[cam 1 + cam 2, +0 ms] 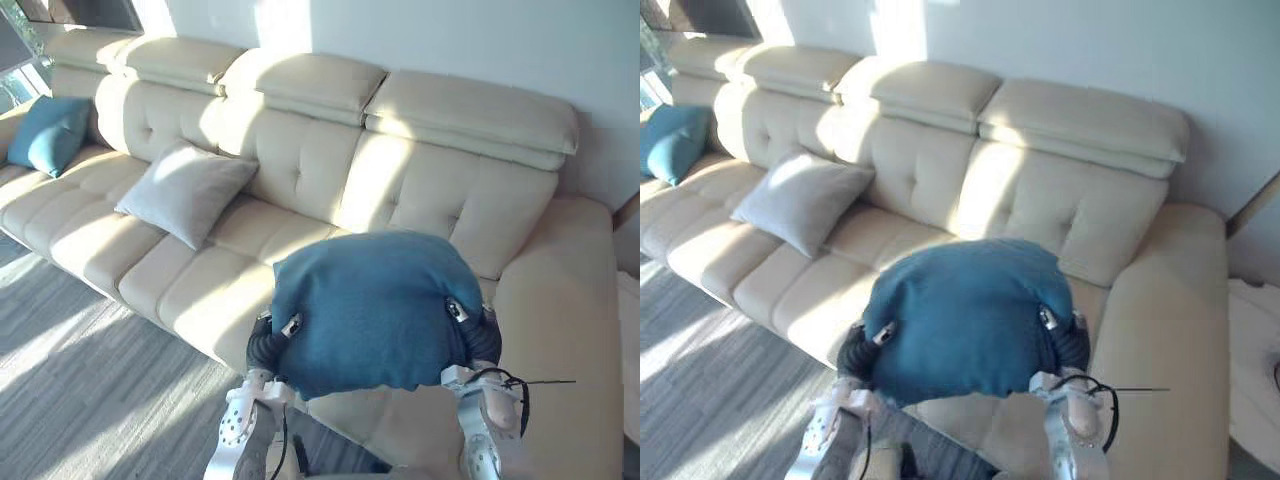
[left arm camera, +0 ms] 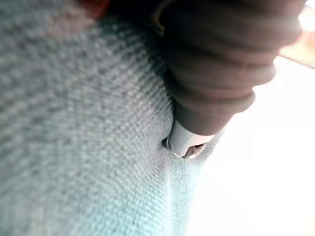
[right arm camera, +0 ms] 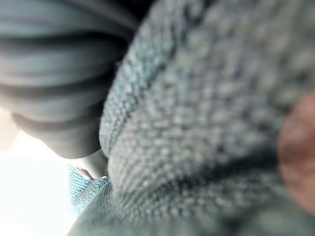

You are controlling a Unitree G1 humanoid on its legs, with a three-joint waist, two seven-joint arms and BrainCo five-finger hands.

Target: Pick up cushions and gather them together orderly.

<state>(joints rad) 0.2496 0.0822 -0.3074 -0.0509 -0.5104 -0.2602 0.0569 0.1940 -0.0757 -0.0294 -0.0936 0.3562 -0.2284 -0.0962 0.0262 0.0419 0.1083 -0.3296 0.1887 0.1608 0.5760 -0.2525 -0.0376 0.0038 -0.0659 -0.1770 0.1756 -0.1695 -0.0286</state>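
The dark teal cushion (image 1: 370, 305) hangs above the cream sofa (image 1: 330, 170), clamped between the left hand (image 1: 268, 345) and right hand (image 1: 478, 330). I can see their grip: the hands are pressed into its sides. A grey cushion (image 1: 187, 192) and a smaller teal cushion (image 1: 48, 133) lie further left on the seat.

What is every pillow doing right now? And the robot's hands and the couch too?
Big dark teal fabric cushion: held up between both hands, in front of the sofa.
Left hand: pressed against that cushion's left side.
Right hand: pressed against its right side.
Light grey square cushion: leaning on the sofa back, untouched.
Small teal cushion: resting at the sofa's far left end.
Cream tufted sofa: carrying the two resting cushions.
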